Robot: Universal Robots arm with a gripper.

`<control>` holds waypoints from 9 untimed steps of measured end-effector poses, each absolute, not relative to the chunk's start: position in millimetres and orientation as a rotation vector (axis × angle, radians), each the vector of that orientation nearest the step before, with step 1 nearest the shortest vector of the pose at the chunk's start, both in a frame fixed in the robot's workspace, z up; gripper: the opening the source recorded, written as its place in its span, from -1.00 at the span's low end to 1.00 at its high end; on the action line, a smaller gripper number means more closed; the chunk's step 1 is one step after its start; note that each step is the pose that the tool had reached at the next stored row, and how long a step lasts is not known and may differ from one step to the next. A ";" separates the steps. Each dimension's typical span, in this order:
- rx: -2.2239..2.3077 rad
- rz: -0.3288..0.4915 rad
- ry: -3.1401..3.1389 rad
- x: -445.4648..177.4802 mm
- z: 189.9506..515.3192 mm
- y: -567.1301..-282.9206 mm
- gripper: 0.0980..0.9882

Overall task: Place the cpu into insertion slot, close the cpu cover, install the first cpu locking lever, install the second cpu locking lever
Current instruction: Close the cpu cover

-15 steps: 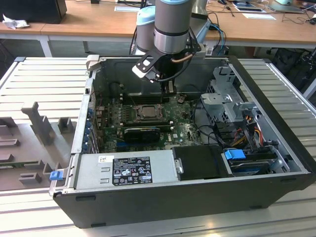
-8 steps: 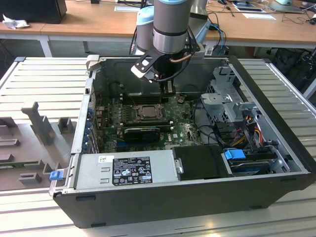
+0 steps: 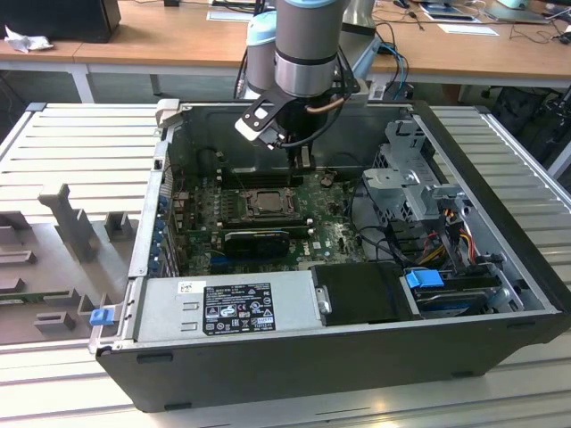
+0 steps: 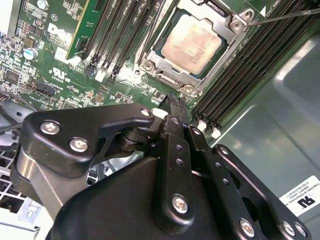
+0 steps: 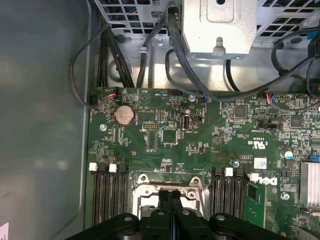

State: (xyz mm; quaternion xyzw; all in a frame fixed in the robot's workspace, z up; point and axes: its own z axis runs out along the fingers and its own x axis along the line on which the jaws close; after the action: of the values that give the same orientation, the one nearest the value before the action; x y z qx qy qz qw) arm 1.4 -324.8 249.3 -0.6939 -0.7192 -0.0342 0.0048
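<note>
Exterior view: the arm hangs over an open computer case [image 3: 357, 357] that lies on a ribbed grey desk [image 3: 80, 143]; the pincer [image 3: 304, 159] is down inside the case, just beyond the insertion slot [image 3: 245, 205] on the green board.
Pincer: in both wrist views the two black fingers [image 5: 165, 200] are pressed together at the tips with nothing between them; the pincer [image 4: 172, 100] hovers close above the board beside the socket.
Cpu: the cpu [image 4: 191, 44] sits flat in the socket, its pale silvery-beige face up.
Cpu cover: the cpu cover [image 4: 167, 67] lies down flat around the chip, whose face shows through the square window; in the first wrist view the pincer [image 5: 170, 197] hides part of the frame [image 5: 150, 189].
Lever: in the second wrist view a thin metal rod [image 4: 285, 16] runs out from one corner of the socket across the memory slots [image 4: 240, 75]; whether it is latched cannot be told.
Board: black memory slots flank the socket on two sides; a coin cell [image 5: 124, 115] sits farther up the board [image 5: 165, 150], and black cables [image 5: 175, 50] loop past its edge.
Case: a grey power supply [image 3: 227, 303] fills the near side.
</note>
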 end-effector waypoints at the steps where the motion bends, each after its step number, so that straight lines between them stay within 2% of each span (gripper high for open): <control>1: -2.173 -0.107 -2.253 1.2 249.3 -324.8 -0.98; 9: -2.173 -0.107 -2.253 -4.5 249.2 -324.8 -0.98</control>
State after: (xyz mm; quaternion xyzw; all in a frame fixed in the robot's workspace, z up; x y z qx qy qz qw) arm -4.5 -324.8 249.2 -0.6939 -0.7192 -0.0342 0.0048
